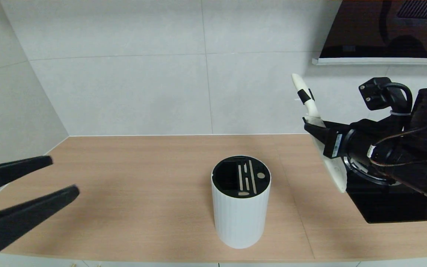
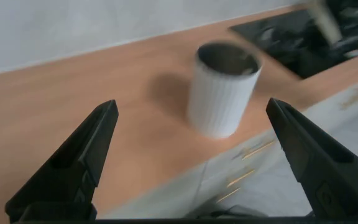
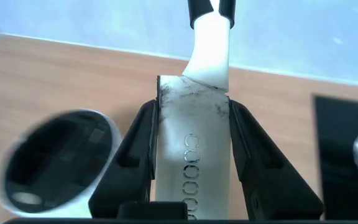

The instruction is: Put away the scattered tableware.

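Pale wood-grain countertop [image 1: 143, 178], matt and smooth. White ribbed holder [image 1: 240, 211] in matt plastic, black slotted top faintly shiny. White utensil [image 3: 191, 143] — smooth hard blade, smudged with dark scuffs. Matt black plastic on left gripper [image 1: 63, 175]. Glossy black cooktop [image 1: 391, 207] — mirror-like. Pale satin wall tiles [image 1: 124, 74].

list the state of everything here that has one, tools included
white holder: upright on the counter, nothing in its slots
white knife: held in the air by its blade, handle up, not in the white holder
right tool: shut on the white knife
left tool: open, empty
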You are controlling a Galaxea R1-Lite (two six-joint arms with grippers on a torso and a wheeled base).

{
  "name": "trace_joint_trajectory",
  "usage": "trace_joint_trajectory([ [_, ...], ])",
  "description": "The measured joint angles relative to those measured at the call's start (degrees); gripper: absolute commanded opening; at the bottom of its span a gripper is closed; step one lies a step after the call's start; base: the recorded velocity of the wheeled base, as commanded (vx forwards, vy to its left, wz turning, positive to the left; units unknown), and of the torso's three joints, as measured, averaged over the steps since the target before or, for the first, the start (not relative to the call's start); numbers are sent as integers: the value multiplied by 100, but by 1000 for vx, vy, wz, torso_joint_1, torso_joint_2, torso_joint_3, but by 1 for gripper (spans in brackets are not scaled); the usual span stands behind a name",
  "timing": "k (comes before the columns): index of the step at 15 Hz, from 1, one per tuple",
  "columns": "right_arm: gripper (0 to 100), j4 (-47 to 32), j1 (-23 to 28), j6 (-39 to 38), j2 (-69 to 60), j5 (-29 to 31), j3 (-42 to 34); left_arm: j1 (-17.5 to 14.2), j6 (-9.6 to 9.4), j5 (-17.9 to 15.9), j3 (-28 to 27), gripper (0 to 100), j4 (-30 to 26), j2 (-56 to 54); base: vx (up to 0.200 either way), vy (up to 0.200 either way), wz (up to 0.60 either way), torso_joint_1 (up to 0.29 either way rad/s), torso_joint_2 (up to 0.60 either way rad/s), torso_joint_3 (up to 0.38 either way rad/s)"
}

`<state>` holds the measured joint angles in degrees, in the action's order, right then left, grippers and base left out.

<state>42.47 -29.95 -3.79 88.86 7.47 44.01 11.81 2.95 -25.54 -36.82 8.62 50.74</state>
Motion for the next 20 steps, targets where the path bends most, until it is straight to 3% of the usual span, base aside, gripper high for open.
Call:
trace_joint_trajectory([
  [1, 0, 2, -87, 0, 69, 0, 85, 307, 273, 0, -89, 100, 486, 406, 0, 0, 0, 0, 0, 0],
  [3, 0, 9, -284, -9, 243, -9, 249, 800, 1005, 4, -179, 100, 1609, 1117, 0, 0, 0, 0, 0, 0],
  [4, 0, 37, -384, -12, 329, -11, 288, 985, 1495, 9, -196, 100, 2189, 1456, 0, 0, 0, 0, 0, 0],
  [5, 0, 48, -461, -15, 395, -12, 306, 1119, 1796, 11, -196, 100, 2504, 1726, 0, 0, 0, 0, 0, 0],
  [6, 0, 57, -518, -55, 439, -6, 312, 1193, 1971, 11, -196, 100, 2636, 1905, 0, 0, 0, 0, 0, 0],
  [8, 0, 55, -813, -285, 491, 24, 277, 1365, 2895, 12, -210, 100, 3218, 2321, 0, 0, 0, 0, 0, 0],
  [9, 0, 63, -931, -307, 496, 100, 271, 1475, 3148, 15, -221, 100, 3299, 2487, 0, 0, 0, 0, 0, 0],
  [12, 0, 66, -1279, -357, 500, 262, 257, 1759, 3594, 23, -251, 100, 3569, 2935, 0, 0, 0, 0, 0, 0],
  [14, 0, 66, -1532, -477, 519, 257, 265, 1886, 3897, 269, -251, 100, 4027, 3256, 0, 0, 0, 0, 0, 0],
  [17, 0, 129, -1764, -584, 657, 249, 273, 2175, 3980, 835, -282, 100, 4489, 3741, 0, 0, 0, 0, 0, 0],
  [20, 0, 413, -1986, -658, 813, 245, 251, 2325, 3994, 1052, -378, 100, 4519, 4072, 0, 0, 0, 0, 0, 0],
])
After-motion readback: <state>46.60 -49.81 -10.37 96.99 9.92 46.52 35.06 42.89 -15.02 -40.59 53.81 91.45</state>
